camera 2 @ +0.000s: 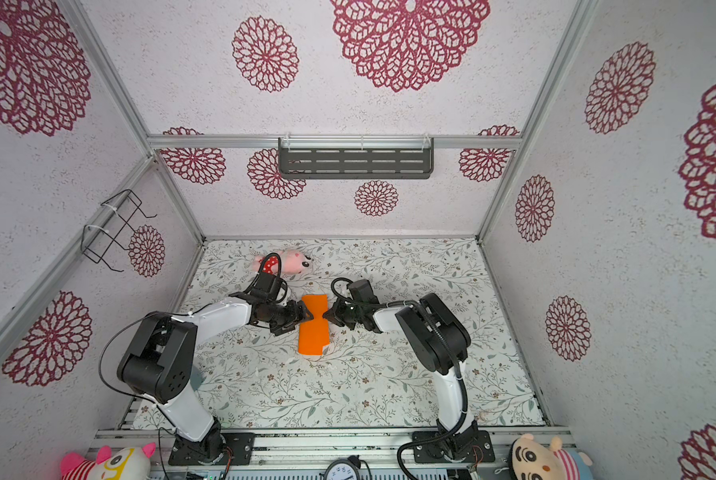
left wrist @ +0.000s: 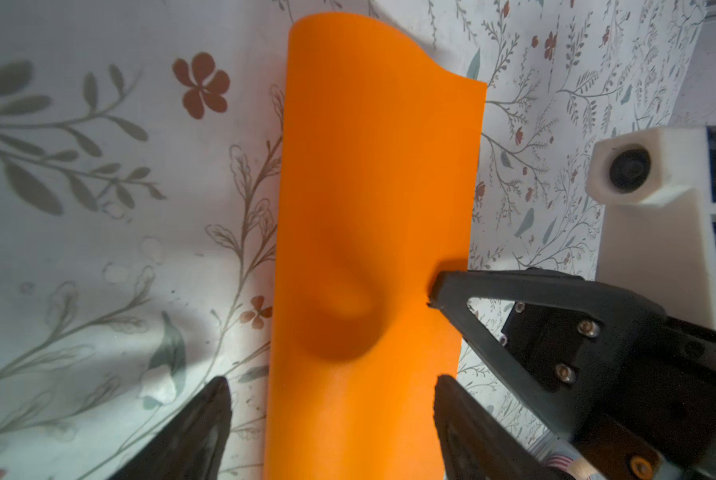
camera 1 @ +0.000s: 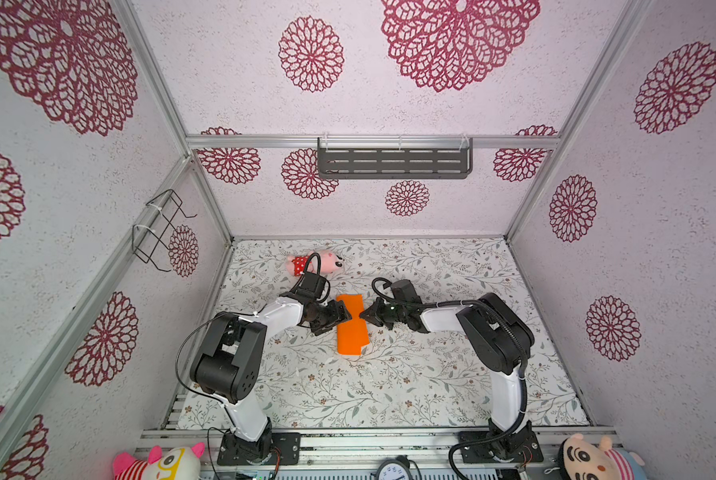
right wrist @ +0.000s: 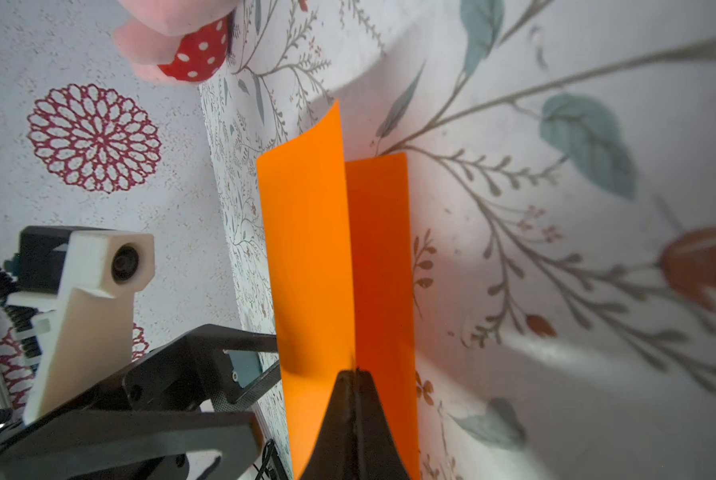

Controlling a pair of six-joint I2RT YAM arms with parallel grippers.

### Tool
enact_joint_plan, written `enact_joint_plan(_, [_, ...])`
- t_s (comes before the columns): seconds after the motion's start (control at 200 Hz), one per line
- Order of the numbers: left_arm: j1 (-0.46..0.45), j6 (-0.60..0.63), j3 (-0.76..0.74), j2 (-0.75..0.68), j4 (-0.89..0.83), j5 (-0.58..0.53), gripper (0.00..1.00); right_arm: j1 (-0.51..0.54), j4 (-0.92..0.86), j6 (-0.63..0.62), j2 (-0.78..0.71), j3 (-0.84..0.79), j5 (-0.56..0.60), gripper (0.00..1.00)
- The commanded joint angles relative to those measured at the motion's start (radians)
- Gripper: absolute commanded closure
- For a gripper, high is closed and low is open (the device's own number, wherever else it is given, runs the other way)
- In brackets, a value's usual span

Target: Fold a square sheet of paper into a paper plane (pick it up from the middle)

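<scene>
The square sheet of paper (camera 1: 350, 328) (camera 2: 312, 332) is bright orange and lies mid-table, bent over on itself into a loose half with a dent in its top layer (left wrist: 368, 187). My right gripper (camera 1: 364, 314) (right wrist: 354, 372) is shut on the sheet's free edges, about halfway along. From the other side, my left gripper (camera 1: 345, 316) (left wrist: 332, 380) stands open astride the rounded fold, one finger (left wrist: 206, 415) clear of the paper. The right gripper's fingers (left wrist: 493, 291) show in the left wrist view. No paper plane is in view.
A pink plush toy (camera 1: 318, 264) (right wrist: 181, 45) in red dotted shorts lies behind the left arm near the back. A grey shelf (camera 1: 393, 162) hangs on the back wall, a wire rack (camera 1: 161, 228) on the left wall. Plush toys (camera 1: 161, 463) and a clock (camera 1: 393, 471) sit along the front rail.
</scene>
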Motion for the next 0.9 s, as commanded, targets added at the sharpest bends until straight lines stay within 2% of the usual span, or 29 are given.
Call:
enact_joint_plan(0.0, [-0.008, 0.049, 0.042, 0.03, -0.069, -0.026, 0.24, 0.012, 0.028, 0.022, 0.007, 0.034, 0.016, 0.92])
enact_joint_plan(0.2, [-0.013, 0.079, 0.071, 0.064, -0.101, -0.038, 0.36, 0.017, 0.024, 0.024, 0.014, 0.034, 0.016, 0.87])
enact_joint_plan(0.285, [-0.012, 0.092, 0.076, 0.074, -0.11, -0.044, 0.44, 0.017, 0.003, 0.009, 0.009, 0.036, 0.018, 0.85])
enact_joint_plan(0.44, [-0.015, 0.122, 0.083, 0.084, -0.128, -0.056, 0.54, 0.012, -0.065, -0.039, -0.022, 0.035, 0.051, 0.76])
enact_joint_plan(0.675, [-0.014, 0.16, 0.093, 0.097, -0.15, -0.047, 0.58, 0.004, -0.131, -0.096, -0.094, 0.012, 0.114, 0.61])
enact_joint_plan(0.896, [-0.015, 0.159, 0.091, 0.108, -0.162, -0.05, 0.57, -0.003, -0.121, -0.115, -0.13, -0.018, 0.152, 0.57])
